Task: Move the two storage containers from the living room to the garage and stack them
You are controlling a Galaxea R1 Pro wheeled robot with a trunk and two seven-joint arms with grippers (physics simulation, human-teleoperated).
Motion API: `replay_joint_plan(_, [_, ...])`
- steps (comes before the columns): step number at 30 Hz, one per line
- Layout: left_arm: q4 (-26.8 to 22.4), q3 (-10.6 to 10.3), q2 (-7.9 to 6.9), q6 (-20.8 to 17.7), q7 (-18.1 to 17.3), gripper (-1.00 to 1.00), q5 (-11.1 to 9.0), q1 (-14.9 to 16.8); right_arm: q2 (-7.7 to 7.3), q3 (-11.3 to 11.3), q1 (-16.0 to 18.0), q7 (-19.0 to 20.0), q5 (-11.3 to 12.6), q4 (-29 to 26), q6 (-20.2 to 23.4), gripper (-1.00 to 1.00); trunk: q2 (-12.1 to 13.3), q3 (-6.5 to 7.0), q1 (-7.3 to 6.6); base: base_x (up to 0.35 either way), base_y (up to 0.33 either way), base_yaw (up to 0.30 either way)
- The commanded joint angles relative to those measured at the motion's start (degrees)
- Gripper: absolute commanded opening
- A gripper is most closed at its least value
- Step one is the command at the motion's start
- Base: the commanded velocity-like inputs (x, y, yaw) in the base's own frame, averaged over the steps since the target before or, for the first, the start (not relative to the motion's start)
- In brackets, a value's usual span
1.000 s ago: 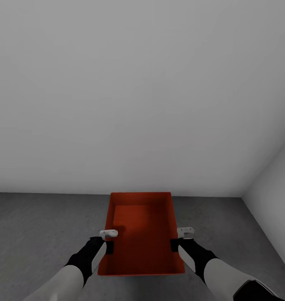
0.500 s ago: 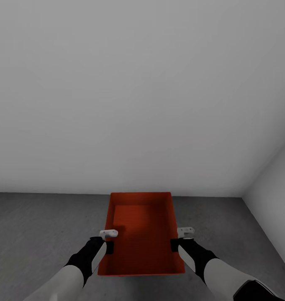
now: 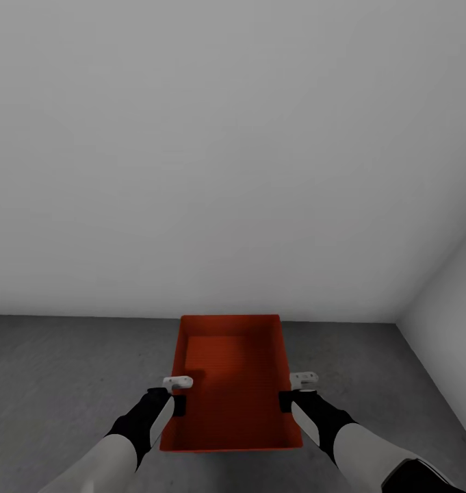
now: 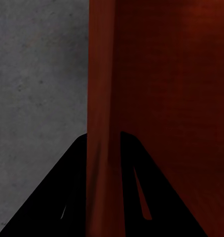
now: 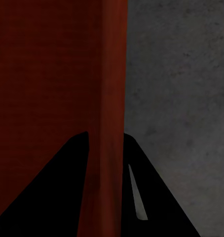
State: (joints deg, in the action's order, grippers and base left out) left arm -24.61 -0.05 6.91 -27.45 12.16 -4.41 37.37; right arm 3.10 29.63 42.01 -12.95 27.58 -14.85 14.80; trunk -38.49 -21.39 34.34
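Note:
An orange-red open-top storage container [image 3: 230, 383] is held between my two arms over the dark grey concrete floor [image 3: 61, 383] of the garage. My left gripper [image 3: 176, 394] is shut on its left wall, and that wall [image 4: 103, 118] runs between the black fingers [image 4: 75, 197] in the left wrist view. My right gripper [image 3: 288, 392] is shut on the right wall, seen as a red rim [image 5: 112, 98] between the black fingers [image 5: 141, 197] in the right wrist view. The bin is empty inside.
A plain grey-white wall [image 3: 219, 157] stands close ahead and meets the floor just beyond the bin. A second wall [image 3: 448, 322] closes the corner at the right. Bare speckled concrete [image 5: 181, 89] lies on both sides of the bin.

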Motion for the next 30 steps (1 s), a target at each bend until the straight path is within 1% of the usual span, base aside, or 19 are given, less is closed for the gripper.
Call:
replay_joint_plan(1, [-0.17,0.3,-2.43,-0.36,0.55,-1.0,0.27,0.07,-0.46,1.84,0.01,-0.49,0.46,0.26,0.32,-1.0,-0.07,-0.07,0.01,0.0,0.0,0.0])
replay_joint_plan(30, [-0.17,0.24,-2.43,-0.34,0.5,-1.0,0.27,0.07,-0.41,1.84,0.01,-0.49,0.46,0.26,0.32,-1.0,-11.7,-5.28,6.38,0.0,0.0,0.0])
